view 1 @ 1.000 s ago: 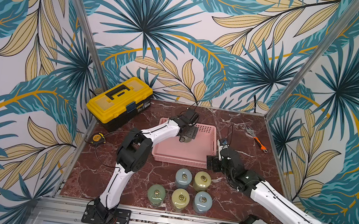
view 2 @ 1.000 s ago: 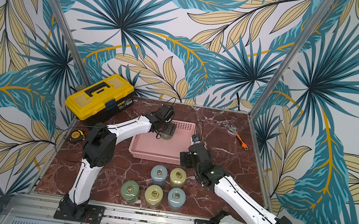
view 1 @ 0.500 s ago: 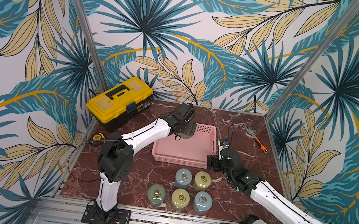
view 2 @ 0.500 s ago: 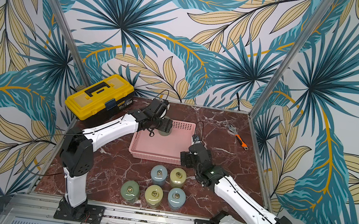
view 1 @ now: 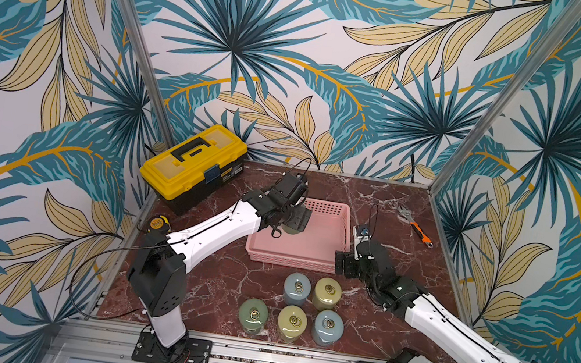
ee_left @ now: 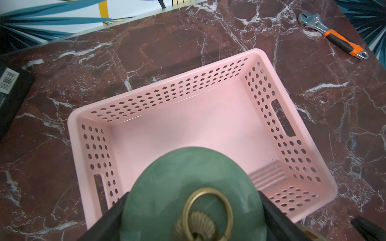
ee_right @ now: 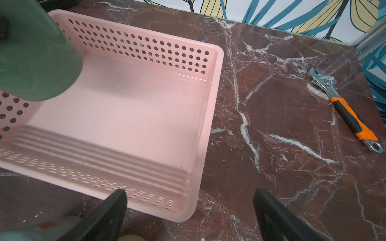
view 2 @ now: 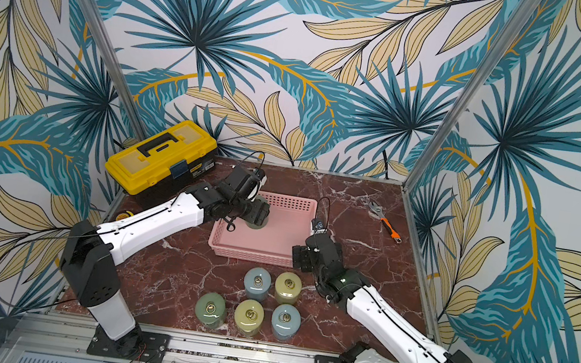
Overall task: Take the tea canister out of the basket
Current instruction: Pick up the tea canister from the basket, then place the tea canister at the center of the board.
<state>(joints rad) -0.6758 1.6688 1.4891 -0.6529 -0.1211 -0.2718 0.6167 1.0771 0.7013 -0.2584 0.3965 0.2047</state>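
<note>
The green tea canister point(ee_left: 192, 187), with a brass ring on its lid, sits between the black fingers of my left gripper point(ee_left: 192, 210), which is shut on it. In both top views the tea canister point(view 1: 291, 229) point(view 2: 256, 224) hangs over the left part of the pink basket point(view 1: 289, 261) point(view 2: 251, 256), clear of the floor. The right wrist view shows the tea canister point(ee_right: 35, 58) above the basket point(ee_right: 125, 116), whose floor is bare. My right gripper point(ee_right: 190, 205) point(view 1: 342, 265) stands open just outside the basket's front right corner, holding nothing.
Several canisters point(view 1: 297, 287), blue, yellow and green, stand on the marble in front of the basket. A yellow-and-black toolbox point(view 1: 193, 161) sits at the back left, a tape measure point(view 1: 157, 222) near the left edge. An orange-handled wrench point(view 1: 415, 227) lies at the back right.
The left arm's elbow has swung out to the left and lower. Its gripper has stayed shut on the tea canister and shifted slightly left over the basket. The right arm has not moved.
</note>
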